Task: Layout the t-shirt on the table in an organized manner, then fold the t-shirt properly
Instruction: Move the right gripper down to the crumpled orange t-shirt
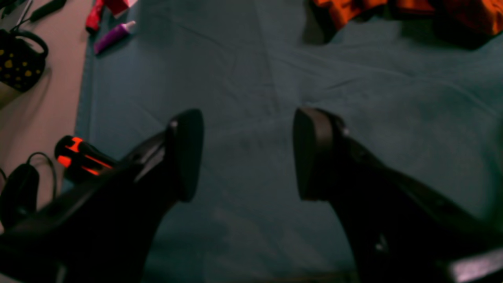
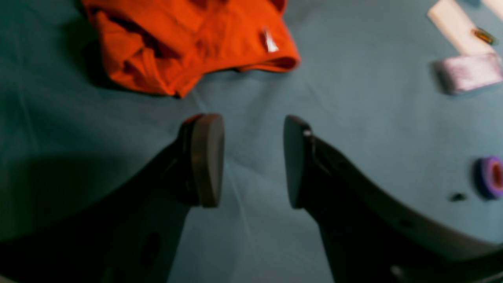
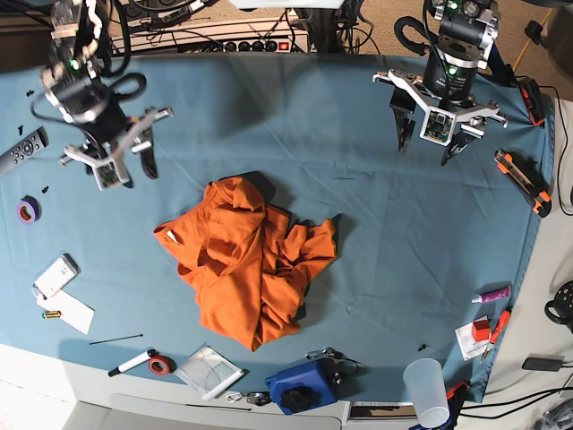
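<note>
- Closest to your left wrist camera, the left gripper (image 1: pixel 247 155) has its two dark pads spread wide with nothing between them, only wrinkled teal cloth beneath
- Your right gripper (image 2: pixel 253 161) is likewise released, pads apart over bare cloth, holding nothing
- You see the t-shirt (image 3: pixel 251 260) crumpled in an orange heap near the middle of the table (image 3: pixel 394 242), well apart from both grippers
- From your right wrist view, the heap's nearest fold lies just ahead of the pads, its small white label (image 2: pixel 270 41) showing
- Near your left arm, an orange-and-black tool (image 3: pixel 521 182) lies by the cloth's edge
- On your right arm's side, a purple tape roll (image 3: pixel 29 210) rests on the cloth
</note>
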Controlling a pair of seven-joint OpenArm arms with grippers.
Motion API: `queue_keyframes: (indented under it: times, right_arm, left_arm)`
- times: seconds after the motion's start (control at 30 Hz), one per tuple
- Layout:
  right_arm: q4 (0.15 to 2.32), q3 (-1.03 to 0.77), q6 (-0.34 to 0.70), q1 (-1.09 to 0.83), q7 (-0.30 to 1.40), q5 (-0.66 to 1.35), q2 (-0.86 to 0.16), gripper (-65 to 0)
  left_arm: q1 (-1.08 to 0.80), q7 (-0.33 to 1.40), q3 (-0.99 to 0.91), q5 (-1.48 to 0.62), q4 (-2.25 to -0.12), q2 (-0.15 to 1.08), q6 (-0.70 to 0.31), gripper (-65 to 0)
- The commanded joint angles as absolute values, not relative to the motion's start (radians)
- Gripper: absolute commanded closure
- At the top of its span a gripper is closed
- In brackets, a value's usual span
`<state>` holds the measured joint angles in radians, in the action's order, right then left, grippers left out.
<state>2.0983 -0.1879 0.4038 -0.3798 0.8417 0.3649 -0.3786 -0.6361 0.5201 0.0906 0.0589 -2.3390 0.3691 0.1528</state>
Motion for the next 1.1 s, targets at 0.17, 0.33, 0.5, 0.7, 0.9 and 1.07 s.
queue_keyframes:
  times: [0.17,0.33,0.5,0.7,0.9,1.07]
  right_arm:
    - [1.938,0.007,0.433,-0.208,0.800,0.286,-0.376,-25.1]
    - [1.827,0.136,0.388,-0.101,0.799,0.153,-0.305,-25.1]
    - [1.752,0.178,0.376,-0.049,0.797,0.104,-0.242,-25.1]
    - [1.635,0.178,0.376,-0.031,0.777,0.106,-0.209,-25.1]
    - [1.642,0.178,0.377,-0.030,0.789,0.145,-0.210,-7.4]
    - [1.755,0.178,0.376,-0.031,0.863,0.168,-0.211,0.0]
  left_arm:
    - [-0.625,0.477,0.088,0.058,-2.356,0.374,0.156,-36.5]
    - [-0.618,0.478,0.088,0.059,-2.356,0.374,0.156,-36.5]
    - [-0.617,0.478,0.088,0.059,-2.356,0.374,0.156,-36.5]
    - [-0.612,0.477,0.088,0.058,-2.356,0.371,0.156,-36.5]
    - [-0.578,0.478,0.088,0.039,-2.356,0.368,0.159,-36.5]
    - [-0.557,0.478,0.088,0.028,-2.356,0.368,0.159,-36.5]
